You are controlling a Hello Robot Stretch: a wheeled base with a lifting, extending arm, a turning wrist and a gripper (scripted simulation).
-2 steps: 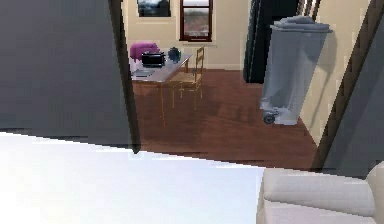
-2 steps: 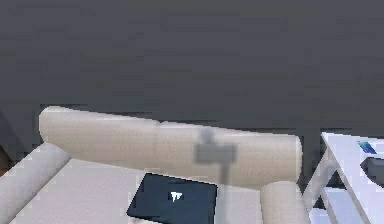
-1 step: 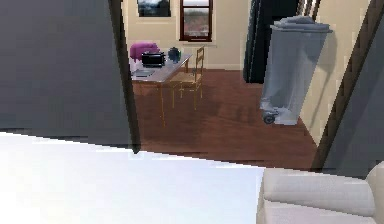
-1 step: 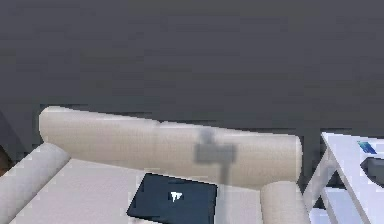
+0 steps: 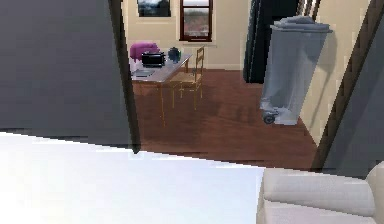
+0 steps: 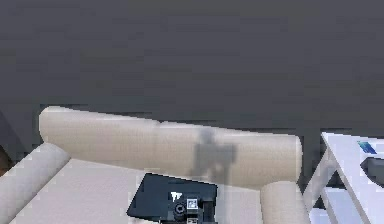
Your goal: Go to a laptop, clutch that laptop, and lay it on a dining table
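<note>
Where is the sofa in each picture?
Forward view: the sofa is in the bottom right corner, just a cream cushion.
Arm side view: the sofa runs across the lower picture, with a dark laptop on its seat.
Shared landmark: probably the dark grey wall behind the sofa.

The laptop [image 6: 155, 195], a dark flat slab, lies closed on the cream sofa's [image 6: 100, 140] seat. The pale dining counter [image 5: 170, 68] stands in the far room.
</note>
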